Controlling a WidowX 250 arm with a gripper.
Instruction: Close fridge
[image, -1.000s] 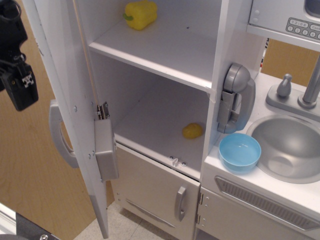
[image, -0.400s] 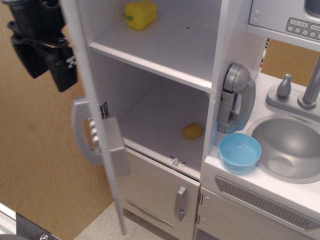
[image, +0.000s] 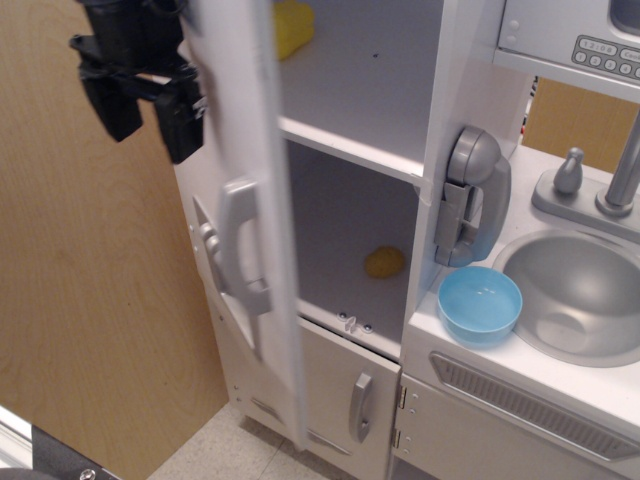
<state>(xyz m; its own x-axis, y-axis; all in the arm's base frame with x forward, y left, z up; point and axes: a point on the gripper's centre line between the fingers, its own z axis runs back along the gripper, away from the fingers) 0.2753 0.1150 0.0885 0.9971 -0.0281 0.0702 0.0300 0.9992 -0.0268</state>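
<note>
Gaping beside the fridge door's outer face, gripper fingers apart, ungrasping.

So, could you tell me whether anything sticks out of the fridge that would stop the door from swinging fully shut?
Nothing visible does. The yellow pepper on the upper shelf and the small yellow item on the lower shelf both sit well back from the front edge. The door is partly closed, with the end effector beside its outer face.

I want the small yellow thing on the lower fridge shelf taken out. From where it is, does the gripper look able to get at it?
Probably not directly. The gripper sits on the outer side of the half-swung fridge door, which stands between it and the yellow thing. It would have to come round the door's free edge.
</note>
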